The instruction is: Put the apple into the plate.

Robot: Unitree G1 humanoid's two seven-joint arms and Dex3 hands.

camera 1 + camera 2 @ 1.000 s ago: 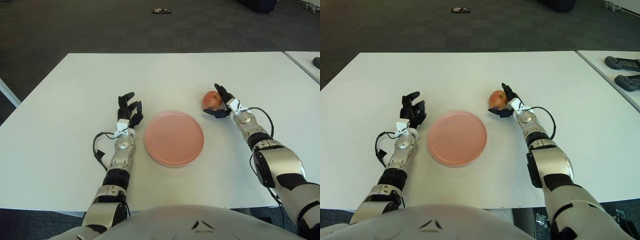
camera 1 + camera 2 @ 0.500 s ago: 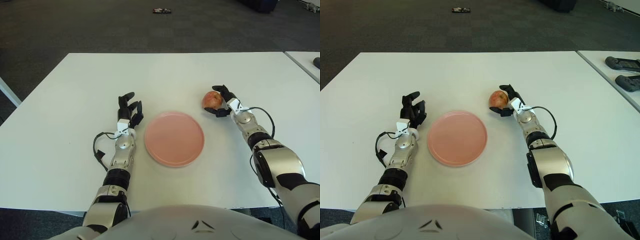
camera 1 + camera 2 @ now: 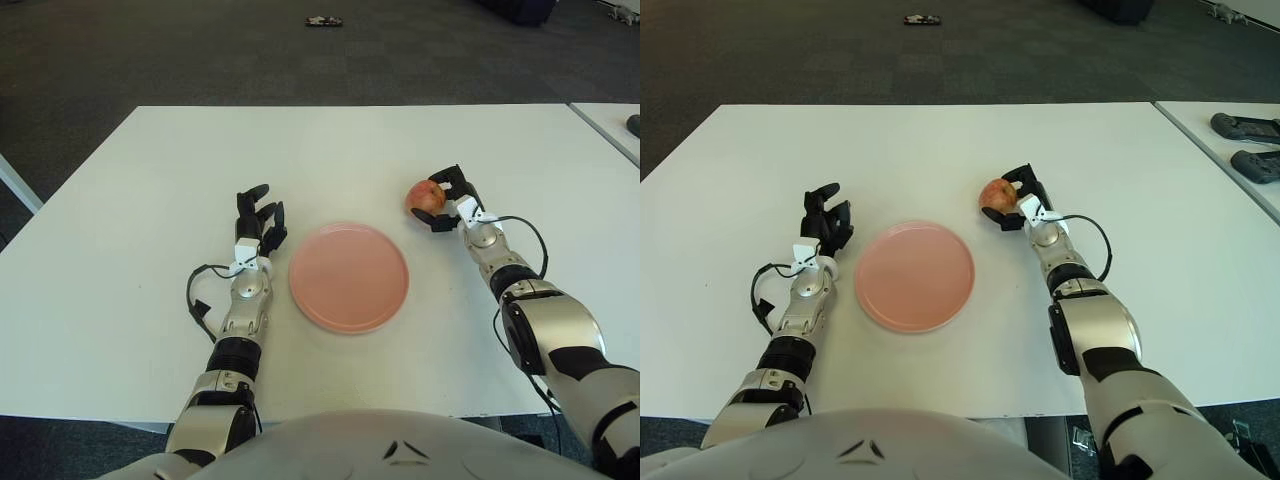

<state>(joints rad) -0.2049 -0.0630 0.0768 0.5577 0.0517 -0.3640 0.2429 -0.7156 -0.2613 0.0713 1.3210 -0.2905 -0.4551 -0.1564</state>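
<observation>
While gripped, apple (image 3: 424,196) beside plate (image 3: 348,277)

The surface (image 3: 340,150) is plain white, and the plate (image 3: 348,277) near its front edge is a flat salmon pink with no pattern. The apple (image 3: 424,197) toward the right edge is red with a paler yellow-green patch, held in the black fingers of the right hand (image 3: 448,200), whose wrist and forearm are silver with black bands. The left hand (image 3: 257,222) has the same black fingers on a silver wrist with a white block, and the floor (image 3: 200,50) past the far edge is dark grey in a faint checked weave.
</observation>
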